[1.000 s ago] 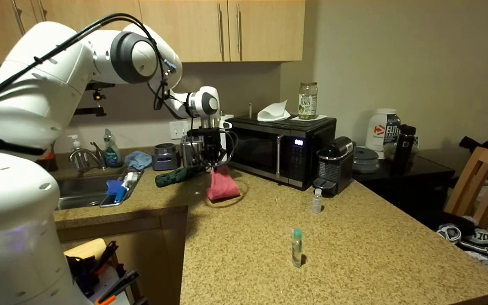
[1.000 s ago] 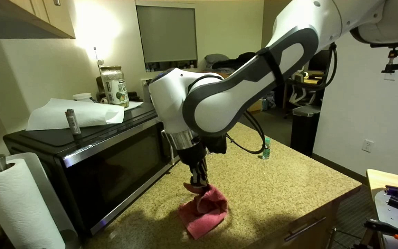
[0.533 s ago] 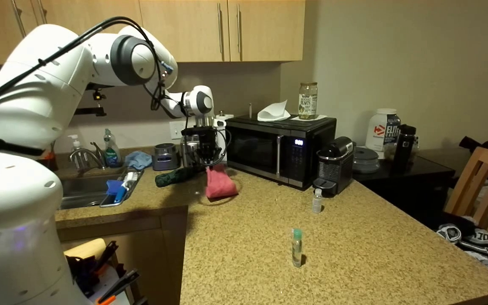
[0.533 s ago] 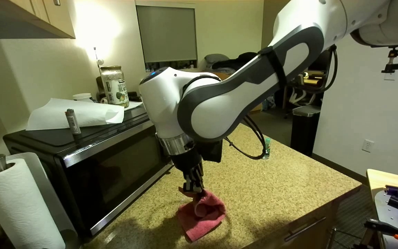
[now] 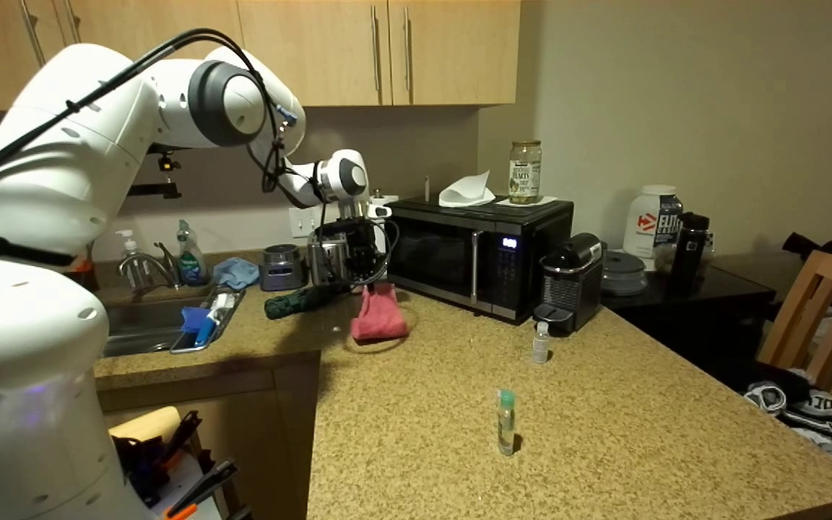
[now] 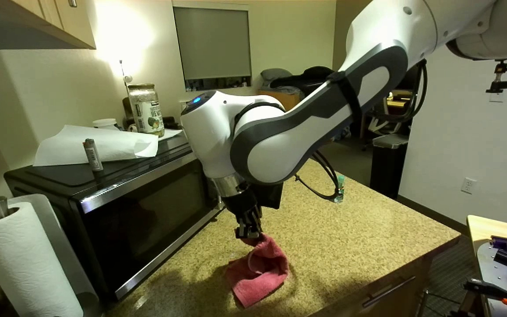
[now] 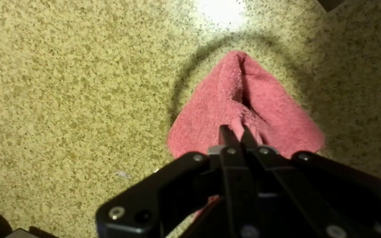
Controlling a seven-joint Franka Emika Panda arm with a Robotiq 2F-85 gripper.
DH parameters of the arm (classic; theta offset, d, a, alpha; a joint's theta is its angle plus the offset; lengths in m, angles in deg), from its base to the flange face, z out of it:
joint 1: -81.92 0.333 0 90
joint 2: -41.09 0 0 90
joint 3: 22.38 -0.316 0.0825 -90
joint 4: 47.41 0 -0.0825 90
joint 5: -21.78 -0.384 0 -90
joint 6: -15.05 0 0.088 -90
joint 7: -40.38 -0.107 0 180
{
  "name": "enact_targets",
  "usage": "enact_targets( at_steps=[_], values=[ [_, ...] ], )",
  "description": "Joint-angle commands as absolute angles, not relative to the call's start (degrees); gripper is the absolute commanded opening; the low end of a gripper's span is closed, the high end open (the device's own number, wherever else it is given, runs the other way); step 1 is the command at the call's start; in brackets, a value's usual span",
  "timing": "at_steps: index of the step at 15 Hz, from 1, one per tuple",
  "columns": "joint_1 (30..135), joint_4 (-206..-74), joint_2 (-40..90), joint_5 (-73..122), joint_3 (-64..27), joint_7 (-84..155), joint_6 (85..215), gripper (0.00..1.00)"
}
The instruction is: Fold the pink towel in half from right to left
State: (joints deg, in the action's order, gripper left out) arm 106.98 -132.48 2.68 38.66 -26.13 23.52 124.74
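Gripper [image 7: 235,130] nearly closed — a fold of the towel [image 7: 198,120] pinched in its tips. The towel rises tent-like to the grip, its lower part resting between the inner corner of the worktop [image 5: 625,433] and the microwave [image 5: 430,249]. A green-capped bottle [image 5: 506,426] stands well apart.

The pink towel [image 7: 213,107] fills the spot right under the gripper [image 7: 237,130]. The black microwave [image 6: 148,224] is close and blocks one side. A dark green bundle [image 5: 297,301] lies near the gripper, toward the sink [image 5: 131,332]. Wide bare counter [image 7: 78,89] lies left of the gripper in the wrist view. Two small bottles [image 5: 506,427] stand well away.
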Motion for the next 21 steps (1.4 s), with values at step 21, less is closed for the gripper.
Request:
enact_targets(
  at_steps=[21],
  values=[
    [110.6, -133.1, 3.1, 43.7, -27.2, 23.6, 124.6, 0.09]
  ],
)
